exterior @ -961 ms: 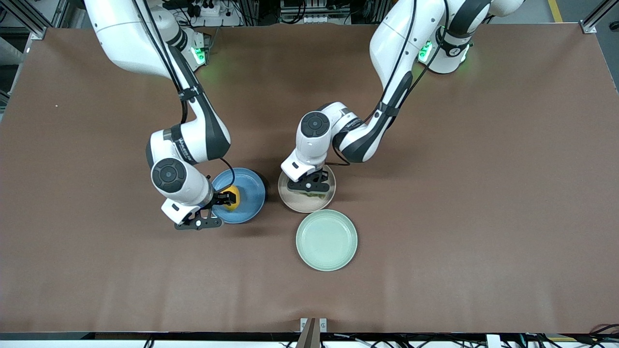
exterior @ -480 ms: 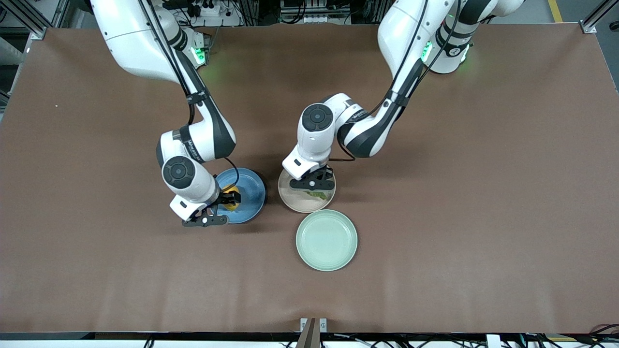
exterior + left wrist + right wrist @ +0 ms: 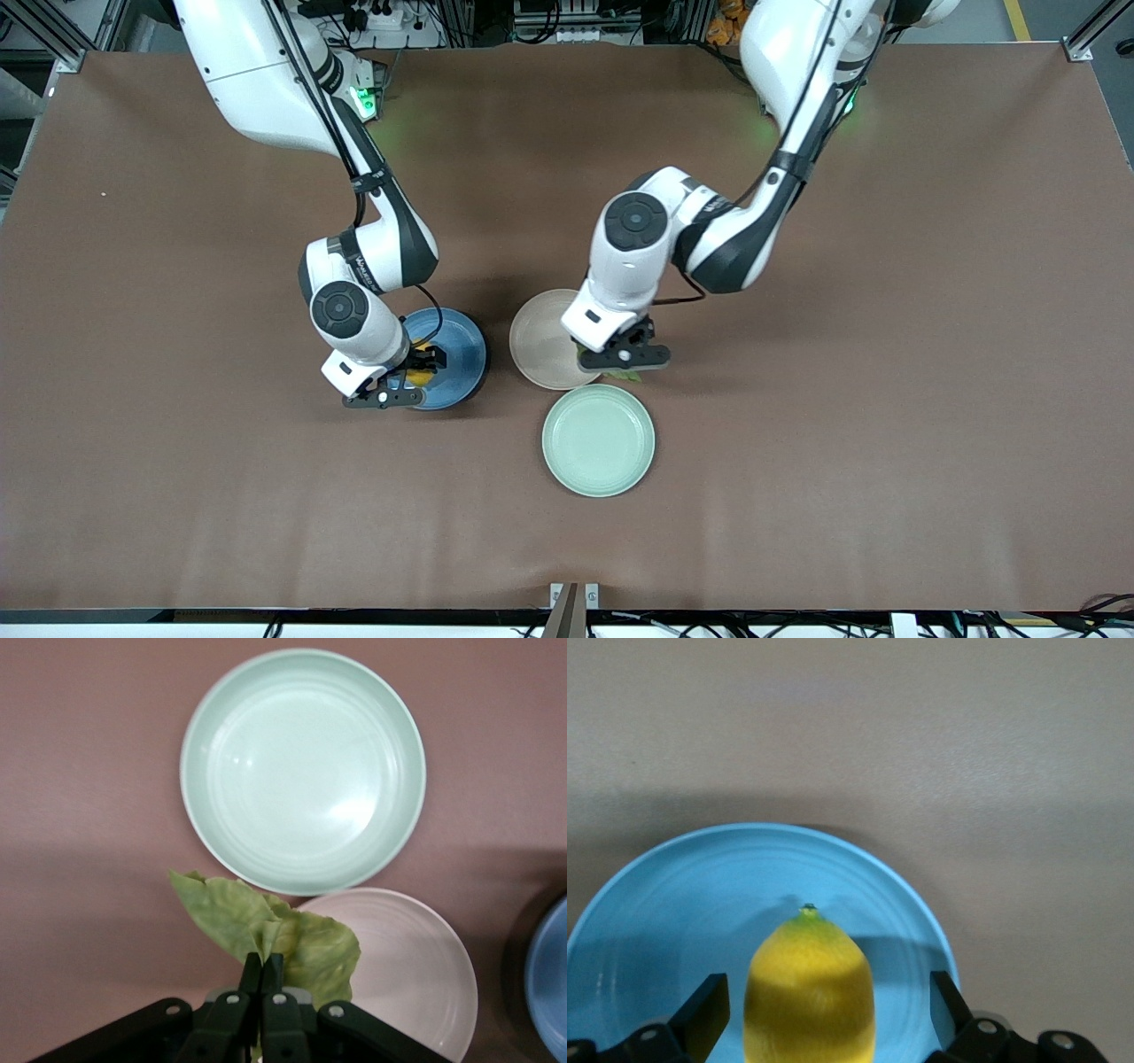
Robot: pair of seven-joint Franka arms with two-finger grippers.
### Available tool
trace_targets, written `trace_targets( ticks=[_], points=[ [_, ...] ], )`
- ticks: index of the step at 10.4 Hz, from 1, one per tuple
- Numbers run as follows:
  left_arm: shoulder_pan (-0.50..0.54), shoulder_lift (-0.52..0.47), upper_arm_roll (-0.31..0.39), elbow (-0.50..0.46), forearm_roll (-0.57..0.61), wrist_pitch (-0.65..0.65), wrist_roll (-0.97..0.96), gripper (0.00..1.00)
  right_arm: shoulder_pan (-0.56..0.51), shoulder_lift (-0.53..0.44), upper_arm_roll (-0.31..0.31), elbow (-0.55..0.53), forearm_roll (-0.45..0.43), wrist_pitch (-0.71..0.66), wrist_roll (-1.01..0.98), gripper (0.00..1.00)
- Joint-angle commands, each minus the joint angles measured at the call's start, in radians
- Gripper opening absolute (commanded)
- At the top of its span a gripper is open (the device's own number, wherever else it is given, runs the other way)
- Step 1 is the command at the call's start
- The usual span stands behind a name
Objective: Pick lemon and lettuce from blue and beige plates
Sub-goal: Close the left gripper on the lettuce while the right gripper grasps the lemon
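One brown table (image 3: 886, 399) carries three plates, all near its middle, and two arms reach down to them from the edge where their bases stand.

The mint-green plate (image 3: 598, 439) is the largest of the three and lies closest to the table edge on the front camera's side. The beige plate (image 3: 542, 341) sits just beside it, farther from the front camera, and the blue plate (image 3: 452, 354) lies beside the beige one, toward the right arm's end of the table.

The left gripper (image 3: 623, 357) hangs over the rim of the beige plate, by the gap between it and the mint-green plate. Its fingers (image 3: 263, 973) are pinched tight on the one lettuce leaf (image 3: 266, 930), which droops from them, lifted off the plate.

The right gripper (image 3: 416, 372) is low over the blue plate with its fingers (image 3: 709, 1010) spread wide on either side of the one lemon (image 3: 808, 992); gaps show between both fingers and the fruit. The lemon rests on the plate.
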Motion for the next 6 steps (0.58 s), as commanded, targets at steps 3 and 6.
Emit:
trace_targets(
  ticks=[3, 6],
  points=[
    [0.1, -0.036, -0.004, -0.019, 0.035, -0.079, 0.102, 0.0, 0.03, -0.005, -0.002, -0.083, -0.014, 0.112, 0.05, 1.0],
    [0.207, -0.042, -0.006, -0.019, 0.035, -0.105, 0.25, 0.0, 0.036, 0.015, -0.002, -0.09, -0.016, 0.155, 0.059, 1.0]
  ],
)
